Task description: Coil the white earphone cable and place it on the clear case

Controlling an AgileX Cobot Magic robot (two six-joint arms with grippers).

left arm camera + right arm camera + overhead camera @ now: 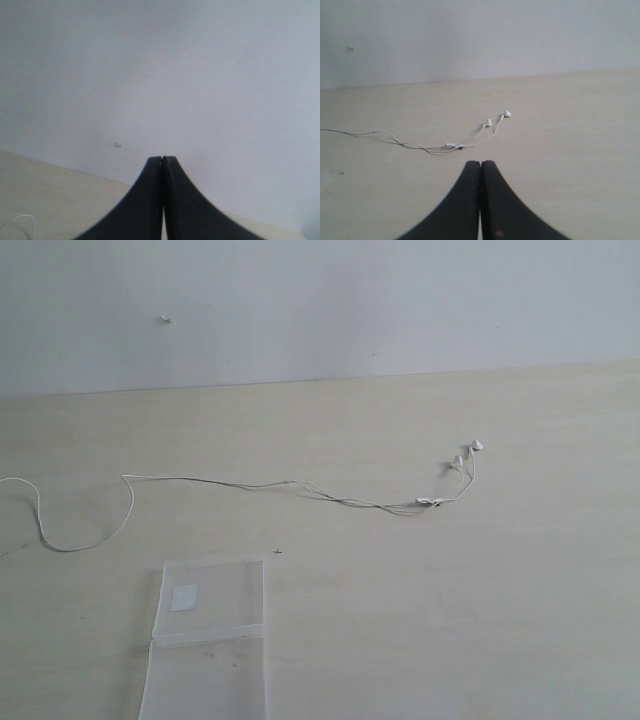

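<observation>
Cable [250, 485] strung out – case [232, 602] nr, apart.

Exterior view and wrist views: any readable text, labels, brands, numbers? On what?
None readable.
Patch in the case: looks blank.
Remote on the cable: too small to show any marking.
Tiny dark mark on the table: cross-like, no legible character.

The thin earphone cable [288, 483] is white, the flat rectangular plastic case [228, 606] is clear with one whitish square patch [184, 597], the wooden tabletop [470, 620] is pale cream with faint grain, and the wall [400, 300] is plain light grey.
</observation>
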